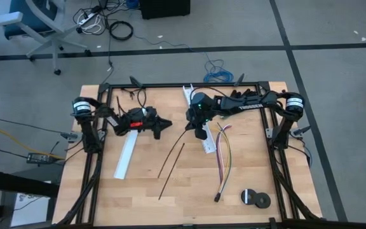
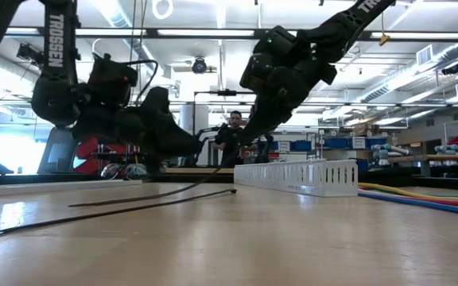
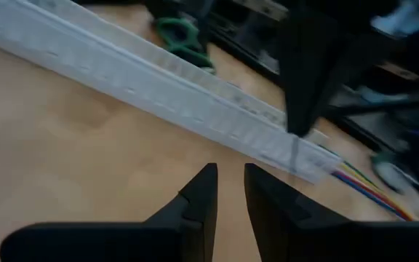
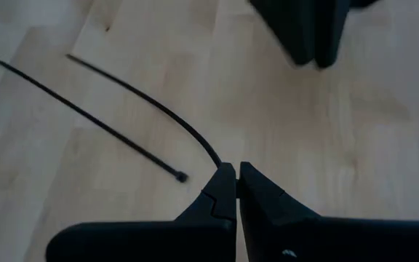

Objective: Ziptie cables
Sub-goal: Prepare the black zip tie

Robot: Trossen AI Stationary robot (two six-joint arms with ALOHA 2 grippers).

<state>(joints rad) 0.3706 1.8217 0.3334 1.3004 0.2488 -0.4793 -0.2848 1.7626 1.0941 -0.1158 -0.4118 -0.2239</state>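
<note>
Currently, frame left to right: left end effector (image 1: 164, 123), fingers narrowly parted, nothing held, above the upper-left tabletop (image 1: 189, 184), moving toward the centre. Loose ziptie (image 1: 171, 172) lying flat at centre. Held ziptie (image 1: 172, 147) pinched at one end by the closed right end effector (image 1: 197, 129), tail trailing on the wood, likely for threading. Cables (image 1: 223, 156) right of centre beside a white channel (image 1: 203, 127). Open wood remains at lower centre; frame rails bound the edges.

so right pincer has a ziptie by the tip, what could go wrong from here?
1. The right pincer pinches only the very end of the ziptie; the thin strip could slip out when moved.
2. Its free end trails on the table beside a second ziptie and could drag it.
3. The left pincer sits close, so the arms could collide.
</note>
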